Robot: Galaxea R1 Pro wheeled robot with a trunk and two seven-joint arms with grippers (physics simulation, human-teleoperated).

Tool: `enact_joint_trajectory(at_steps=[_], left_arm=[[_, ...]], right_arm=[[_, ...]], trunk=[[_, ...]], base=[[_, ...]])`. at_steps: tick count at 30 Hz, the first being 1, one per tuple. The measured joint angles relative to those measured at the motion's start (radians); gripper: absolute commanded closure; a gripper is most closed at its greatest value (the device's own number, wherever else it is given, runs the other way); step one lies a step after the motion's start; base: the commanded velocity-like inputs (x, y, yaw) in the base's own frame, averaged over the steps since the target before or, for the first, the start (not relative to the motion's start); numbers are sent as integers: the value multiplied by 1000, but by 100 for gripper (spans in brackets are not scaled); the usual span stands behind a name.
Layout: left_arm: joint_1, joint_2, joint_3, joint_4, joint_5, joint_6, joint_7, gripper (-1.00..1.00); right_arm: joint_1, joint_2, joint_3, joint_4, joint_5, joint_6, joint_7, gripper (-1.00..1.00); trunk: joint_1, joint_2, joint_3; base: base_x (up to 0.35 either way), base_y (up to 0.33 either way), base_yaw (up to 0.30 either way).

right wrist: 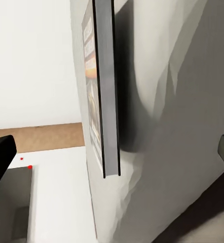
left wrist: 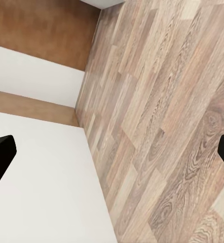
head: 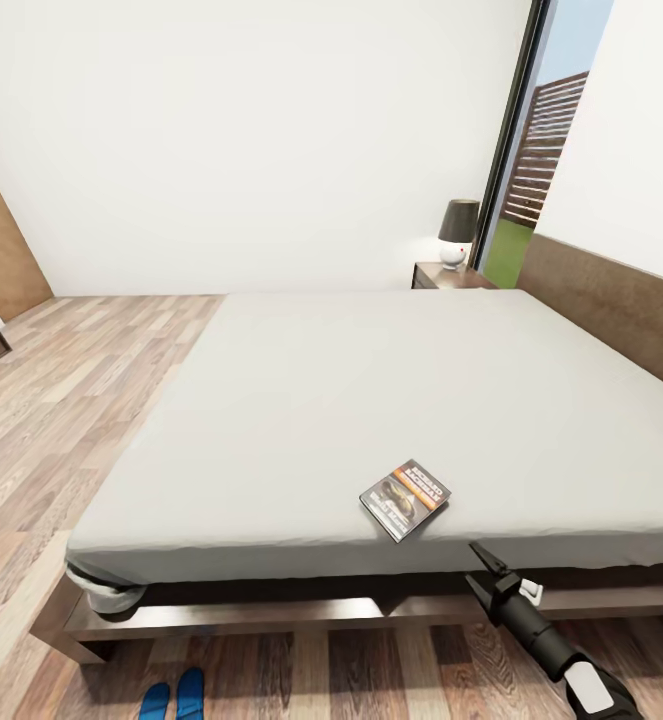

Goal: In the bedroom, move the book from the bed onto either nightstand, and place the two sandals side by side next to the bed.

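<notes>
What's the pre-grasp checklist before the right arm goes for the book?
1. Book lies flat on the bed, near the front edge: ok.
2. Right gripper open, below the mattress edge and apart from the book: ok.
3. Right wrist view has the book between the fingertips' line: ok.
4. Nightstand top has free space beside the lamp: ok.
5. Sandals side by side on the floor next to the bed: ok.
6. Left gripper open, over bare floor: ok.
</notes>
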Motion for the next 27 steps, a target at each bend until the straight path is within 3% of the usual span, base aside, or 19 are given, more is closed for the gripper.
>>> enact_joint_trajectory(at_steps=[11,27], left_arm=[[0,0,0,0,0,0,0,-100],[0,0,0,0,0,-1,0,-100]], right_arm=[[-2,4,2,0,1,1,-2,-100],[-2,11,42,0,1,1,-3,-100]], trunk=[[0,0,0],[0,0,0]], base=[[0,0,0],[0,0,0]])
